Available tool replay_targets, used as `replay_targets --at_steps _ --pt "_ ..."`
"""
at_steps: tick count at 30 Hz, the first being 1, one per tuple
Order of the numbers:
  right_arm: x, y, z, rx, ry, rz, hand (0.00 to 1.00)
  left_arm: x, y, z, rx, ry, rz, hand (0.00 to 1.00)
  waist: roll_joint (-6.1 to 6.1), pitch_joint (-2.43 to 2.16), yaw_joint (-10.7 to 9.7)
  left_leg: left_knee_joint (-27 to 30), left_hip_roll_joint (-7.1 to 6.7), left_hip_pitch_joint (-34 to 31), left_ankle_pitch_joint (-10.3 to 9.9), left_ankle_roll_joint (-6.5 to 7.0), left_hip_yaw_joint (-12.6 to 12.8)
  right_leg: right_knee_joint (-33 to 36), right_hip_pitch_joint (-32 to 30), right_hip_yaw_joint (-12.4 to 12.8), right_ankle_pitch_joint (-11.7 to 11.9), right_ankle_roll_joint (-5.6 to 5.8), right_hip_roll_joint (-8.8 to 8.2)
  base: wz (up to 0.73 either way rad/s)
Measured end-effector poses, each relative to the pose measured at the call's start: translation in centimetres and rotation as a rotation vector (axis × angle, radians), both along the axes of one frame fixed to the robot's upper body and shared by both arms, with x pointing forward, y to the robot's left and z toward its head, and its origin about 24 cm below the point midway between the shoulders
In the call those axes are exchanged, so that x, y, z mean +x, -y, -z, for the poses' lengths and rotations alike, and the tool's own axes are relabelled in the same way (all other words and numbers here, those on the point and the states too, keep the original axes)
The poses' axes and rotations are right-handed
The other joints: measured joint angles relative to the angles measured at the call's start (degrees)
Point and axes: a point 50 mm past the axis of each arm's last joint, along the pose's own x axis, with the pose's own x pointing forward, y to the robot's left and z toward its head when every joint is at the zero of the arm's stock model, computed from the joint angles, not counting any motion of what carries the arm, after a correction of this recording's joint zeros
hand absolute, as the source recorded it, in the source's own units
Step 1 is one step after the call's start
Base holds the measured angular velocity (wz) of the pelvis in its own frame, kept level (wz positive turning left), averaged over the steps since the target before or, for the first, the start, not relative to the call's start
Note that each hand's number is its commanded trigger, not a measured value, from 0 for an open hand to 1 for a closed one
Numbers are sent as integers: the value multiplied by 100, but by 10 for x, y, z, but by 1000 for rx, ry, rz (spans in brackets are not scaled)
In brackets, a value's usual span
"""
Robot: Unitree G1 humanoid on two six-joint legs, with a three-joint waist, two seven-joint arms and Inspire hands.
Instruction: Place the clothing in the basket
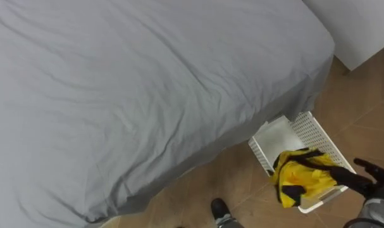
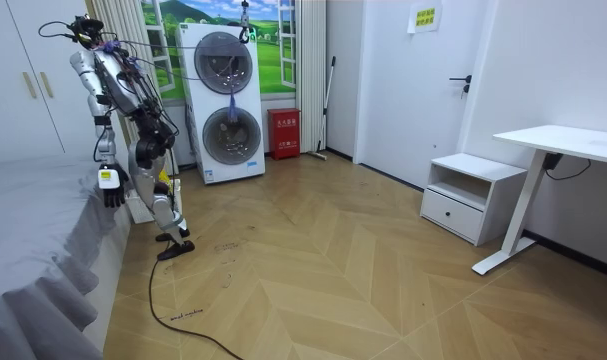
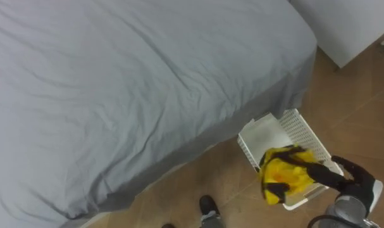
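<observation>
A yellow and black garment (image 1: 302, 177) (image 3: 283, 174) lies bunched over the near rim of a white perforated basket (image 1: 261, 149) (image 3: 248, 147). The basket stands on the floor by the bed's corner, and its far half holds nothing. My right hand (image 1: 369, 177) (image 3: 350, 180) comes in from the lower right, open, its straight fingers reaching to the garment's edge. In the room view I stand beside the bed, and my left hand (image 2: 111, 190) hangs relaxed at my side next to the mattress.
The grey-sheeted bed (image 1: 116, 82) lies to my left and front. A white cabinet (image 1: 362, 31) stands beyond the basket. Stacked washing machines (image 2: 228, 100), a red box (image 2: 283, 133), a nightstand (image 2: 473, 195) and a desk (image 2: 563, 145) line the room's walls.
</observation>
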Motion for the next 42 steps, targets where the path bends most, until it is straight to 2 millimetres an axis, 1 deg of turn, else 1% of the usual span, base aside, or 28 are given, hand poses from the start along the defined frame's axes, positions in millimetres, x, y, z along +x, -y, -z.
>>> replay_targets --at_steps 1,3,4,10,15,17,20,22,23,29,30,31,33,34,35,36,37,38,39,40,41,42 --pt "-1 0 0 -1 -1 2 0 0 0 0 1 1 5 0 13 -6 0 0 9 -21 0 0 -3 -22 1 -32 5 -5 -3 9" --pt "-2 1 0 -8 6 2 0 0 0 0 0 0 8 0 18 -6 10 1 13 -38 0 0 -10 -37 -1 -54 6 -8 -6 7" --pt "-4 1 1 -11 5 4 0 0 1 0 0 -1 14 0 31 -7 14 1 13 -39 0 0 -8 -43 0 -53 6 -8 -6 0" --pt "-4 3 -3 -40 42 9 0 2 1 -1 -1 21 19 0 109 -13 31 -4 8 -43 0 0 16 -17 -17 -43 3 -8 -11 0" --pt "-2 3 -6 -59 57 8 0 2 1 -1 -1 27 21 0 120 -13 43 -10 -20 -47 0 0 32 87 -82 -36 -53 -7 -28 0" --pt "-2 3 -8 -72 61 6 0 3 1 -1 -4 31 23 0 126 -17 80 -11 -29 -47 0 0 49 134 -111 -21 -61 -10 -29 0" --pt "-6 3 -5 -78 46 3 0 4 1 -2 -16 35 30 0 157 -39 163 -6 -34 -42 0 0 46 178 -127 -28 -77 -13 -31 0" --pt "-7 2 -5 -94 38 -18 0 2 1 -1 -20 32 31 0 206 -73 186 -4 -40 -19 2 -2 42 195 -107 -26 -79 -16 -34 0" --pt "-7 2 -5 -98 37 -23 0 1 1 -1 -20 32 31 0 214 -78 190 -5 -44 -3 2 -2 41 202 -95 -26 -82 -19 -37 0" --pt "-20 2 1 -122 -6 -52 0 -3 1 0 -37 30 40 0 226 -80 234 -30 -52 482 3 -6 17 161 427 -66 -170 -13 -69 2" --pt "-24 2 4 -117 -15 -60 0 -6 0 0 -40 27 34 0 221 -77 232 -33 -52 596 3 -6 -15 158 563 -120 -204 -14 -96 24" --pt "-29 2 7 -103 -27 -67 0 -9 -1 0 -45 25 25 0 194 -58 224 -67 -53 727 3 -6 -117 148 720 -210 -253 -17 -131 31" --pt "-35 1 11 -74 -35 -64 0 -11 -1 0 -47 25 24 0 165 -56 240 -137 -65 909 3 -7 -202 139 909 -280 -311 -17 -169 30" --pt "-36 -1 13 -60 -36 -74 0 -15 0 1 -51 21 21 0 113 -22 271 -176 -65 1032 3 -7 -270 77 1062 -360 -316 -12 -176 23" --pt "-37 -1 15 -51 -39 -81 0 -18 0 1 -52 20 19 0 110 -22 280 -186 -60 1091 5 -10 -295 22 1157 -399 -314 -9 -181 32" --pt "-42 -2 18 -33 -47 -84 0 -21 1 1 -56 25 19 0 99 -21 275 -194 -50 1207 5 -10 -425 -102 1383 -533 -313 -8 -207 54" --pt "-50 -4 22 -15 -60 -76 0 -23 2 1 -49 27 36 0 52 -20 268 -224 -64 1328 11 -19 -590 -193 1590 -699 -335 -10 -250 64" --pt "-53 -5 25 -1 -67 -69 0 -24 1 1 -44 24 46 0 23 -21 259 -244 -65 1393 11 -20 -650 -244 1694 -767 -343 -11 -268 69" --pt "-64 -11 35 45 -90 -64 0 -27 1 1 -37 14 55 0 -81 -23 262 -294 -63 1543 16 -27 -782 -355 1900 -898 -358 -14 -284 60" --pt "-70 -19 42 97 -98 -68 0 -31 0 2 -29 4 61 0 -201 -49 269 -351 -63 1672 25 -42 -906 -469 2107 -1025 -368 -21 -298 55" --pt "-74 -24 46 119 -105 -73 0 -31 0 2 -23 4 64 0 -266 -44 262 -369 -63 1743 26 -44 -961 -526 2221 -1094 -371 -24 -305 52" --pt "-85 -32 55 160 -136 -84 0 -35 -2 2 -6 -4 71 0 -362 -85 256 -379 -60 1852 27 -46 -1059 -666 2436 -1214 -373 -25 -316 54"
